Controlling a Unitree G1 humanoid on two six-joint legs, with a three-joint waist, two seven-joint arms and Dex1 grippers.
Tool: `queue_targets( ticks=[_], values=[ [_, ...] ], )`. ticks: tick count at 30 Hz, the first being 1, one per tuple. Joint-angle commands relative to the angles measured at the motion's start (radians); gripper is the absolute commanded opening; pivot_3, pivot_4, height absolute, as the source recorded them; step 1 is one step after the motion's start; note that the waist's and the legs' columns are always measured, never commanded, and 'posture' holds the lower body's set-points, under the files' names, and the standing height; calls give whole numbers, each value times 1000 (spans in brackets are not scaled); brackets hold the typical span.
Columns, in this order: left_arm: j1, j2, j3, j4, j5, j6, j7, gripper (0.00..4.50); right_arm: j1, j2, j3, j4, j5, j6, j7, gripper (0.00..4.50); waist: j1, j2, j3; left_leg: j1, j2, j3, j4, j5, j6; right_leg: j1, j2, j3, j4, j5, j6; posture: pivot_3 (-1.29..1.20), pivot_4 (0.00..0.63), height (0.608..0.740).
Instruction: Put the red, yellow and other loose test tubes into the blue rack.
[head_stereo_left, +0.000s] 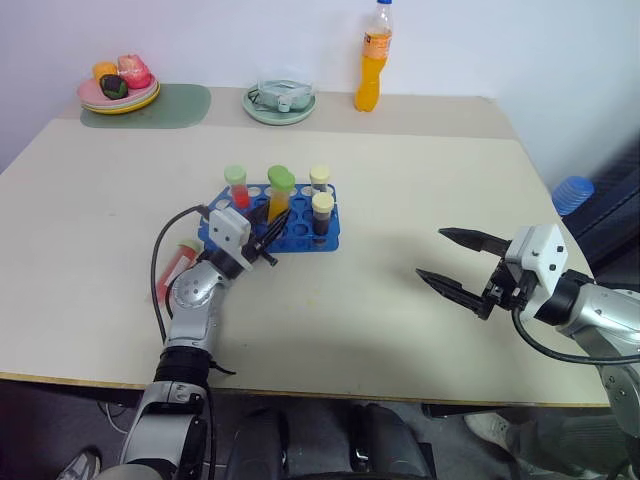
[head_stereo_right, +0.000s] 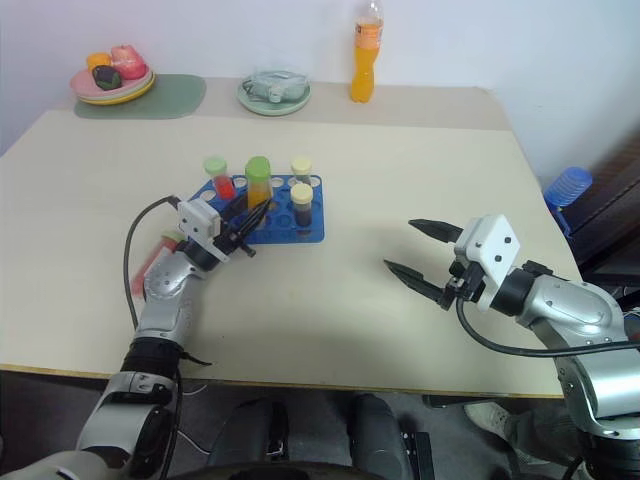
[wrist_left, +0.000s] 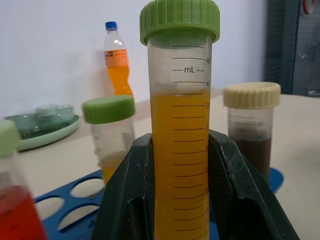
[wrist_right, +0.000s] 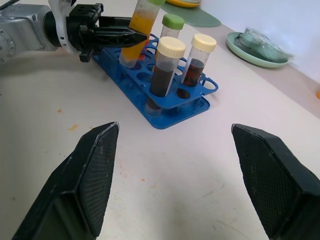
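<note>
The left gripper (head_stereo_left: 268, 243) clamps the yellow-orange tube (head_stereo_left: 279, 200) upright just over the blue rack (head_stereo_left: 300, 238). The right gripper (head_stereo_left: 447, 262) hangs wide apart over the bench (head_stereo_left: 400, 180)

On the tabletop (head_stereo_left: 400, 220) I see the blue rack (head_stereo_left: 300, 232) holding several capped tubes upright. My left gripper (head_stereo_left: 265, 248) is clamped on the yellow tube (head_stereo_left: 279, 198) with a green cap, at the rack. My right gripper (head_stereo_left: 455, 262) hangs well apart, fingers spread. A red tube (head_stereo_left: 172, 272) lies beside the left arm.
</note>
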Motion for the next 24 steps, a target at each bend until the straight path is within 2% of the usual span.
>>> queue_targets(
  ticks=[1,14,22,24],
  values=[
    [-9,-17,-19,15,-4,-21,-16,834,6,-11,-29,-45,15,-11,1,3681,0,0,0,0,0,0,0,0,0,0,0,0,0,0,0,0,150,740],
    [-79,-20,-10,152,21,-83,2,834,22,-9,-37,-62,16,-7,-11,3681,0,0,0,0,0,0,0,0,0,0,0,0,0,0,0,0,150,740],
    [-40,-34,-32,85,-44,-21,-86,834,27,-4,-34,-73,19,0,-23,3681,1,0,0,0,0,0,0,0,0,0,0,0,0,0,0,0,150,740],
    [-31,-33,-32,59,-65,2,-107,1848,27,-4,-34,-72,21,1,-25,3681,1,0,0,0,0,0,0,0,1,0,0,0,-1,0,0,0,150,740]
  ],
)
